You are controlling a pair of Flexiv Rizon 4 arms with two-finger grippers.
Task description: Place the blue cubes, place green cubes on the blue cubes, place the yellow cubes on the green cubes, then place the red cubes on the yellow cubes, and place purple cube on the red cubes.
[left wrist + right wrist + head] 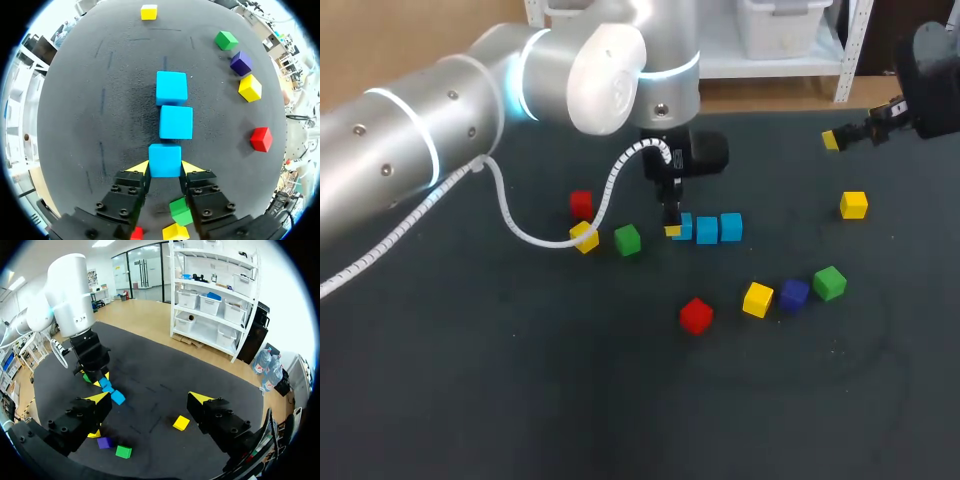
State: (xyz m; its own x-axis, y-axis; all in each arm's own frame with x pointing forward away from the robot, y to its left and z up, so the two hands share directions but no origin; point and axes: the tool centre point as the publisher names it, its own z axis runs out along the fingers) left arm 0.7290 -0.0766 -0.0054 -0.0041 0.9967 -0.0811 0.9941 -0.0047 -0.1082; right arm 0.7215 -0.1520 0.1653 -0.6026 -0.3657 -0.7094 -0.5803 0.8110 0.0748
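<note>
Bench (500,400), dark top. L gripper (165,167): mid-bench, somewhat toward far edge, fingers pointing down, clenched on end blue cube (165,160), a yellow tip touching each of two opp. sides; cube rests on bench. Blue row, 3 pcs, close-set in one line running toward right edge: end blue cube, middle blue cube (176,122), far blue cube (171,88). Group on left-edge side of the row: left red cube (581,204); left yellow cube (584,237), partly under L arm's white cable (520,225); left green cube (627,239) just beside it. Group on near-edge side of the row: near red cube (696,315) alone; near yellow cube (757,299), purple cube (794,294), right green cube (829,283) close-set in a line. Far yellow cube (853,205) alone toward right edge. All single, none stacked. R gripper (149,399): above bench by far right corner, fingers spread wide, nothing betw. them.
</note>
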